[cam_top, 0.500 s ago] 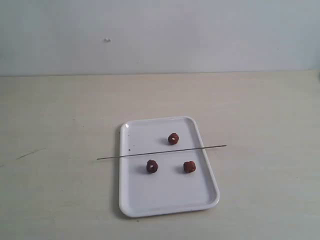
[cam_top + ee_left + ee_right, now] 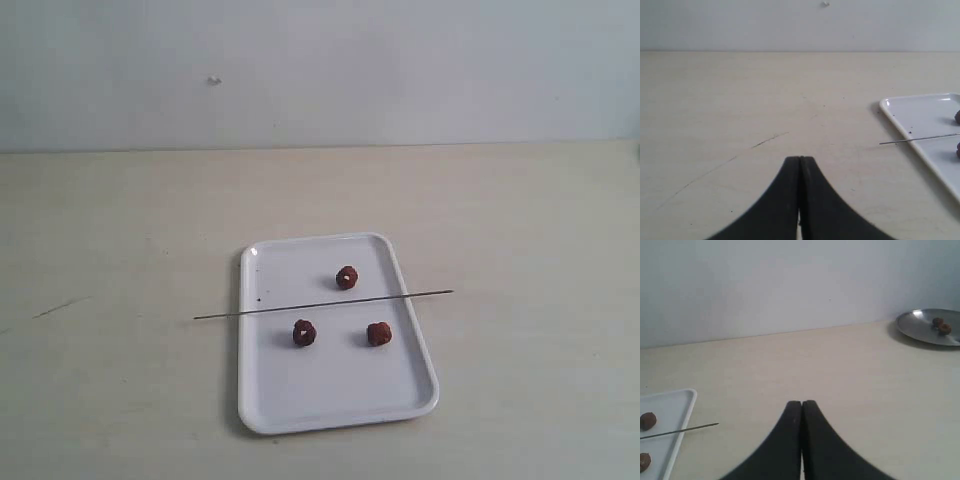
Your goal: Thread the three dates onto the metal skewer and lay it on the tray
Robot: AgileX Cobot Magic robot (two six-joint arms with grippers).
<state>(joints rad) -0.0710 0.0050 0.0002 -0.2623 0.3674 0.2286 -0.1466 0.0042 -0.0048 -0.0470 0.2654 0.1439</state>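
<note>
The white tray (image 2: 330, 400) lies on the table in the exterior view. Three dates rest on it: one toward the back (image 2: 347, 277), one front left (image 2: 304, 333), one front right (image 2: 378, 334). The thin metal skewer (image 2: 322, 304) lies across the tray's rims, both ends overhanging. Neither gripper shows in the exterior view. My left gripper (image 2: 800, 159) is shut and empty, well off the skewer's end (image 2: 900, 141) and the tray's corner (image 2: 887, 106). My right gripper (image 2: 802, 403) is shut and empty, apart from the skewer's other tip (image 2: 710, 425).
A round metal plate (image 2: 920, 322) holding two more brown lumps (image 2: 941, 325) sits far off near the wall in the right wrist view. A thin dark scratch (image 2: 60, 306) marks the table left of the tray.
</note>
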